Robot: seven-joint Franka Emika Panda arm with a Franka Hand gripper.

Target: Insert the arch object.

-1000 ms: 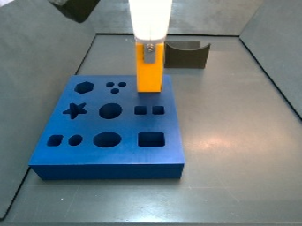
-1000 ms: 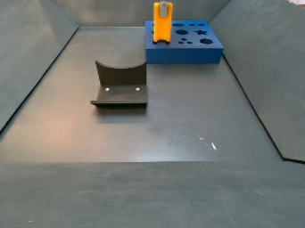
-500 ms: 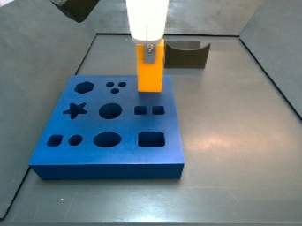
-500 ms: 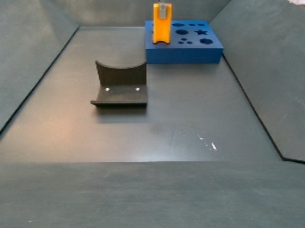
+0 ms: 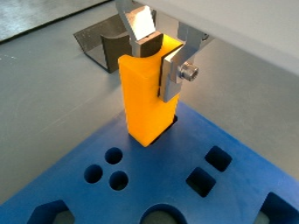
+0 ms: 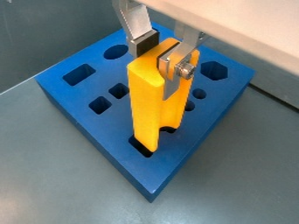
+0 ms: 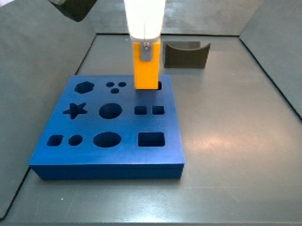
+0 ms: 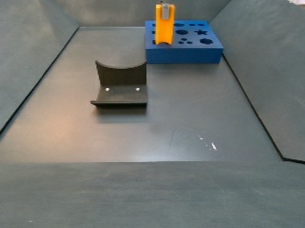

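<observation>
I work in what looks like a lab test cell — bare grey floor (image 8: 167,125), walled edges, my gripper (image 5: 160,54) over a far corner.

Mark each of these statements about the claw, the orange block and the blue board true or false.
1. The claw grips the arch object. True.
2. The arch object lies flat on the grey floor. False: it stands upright, its lower end in a slot at the edge of the blue board.
3. The dark curved block sits on the board. False: it rests on the floor, apart.
4. The star hole is empty. True.
</observation>
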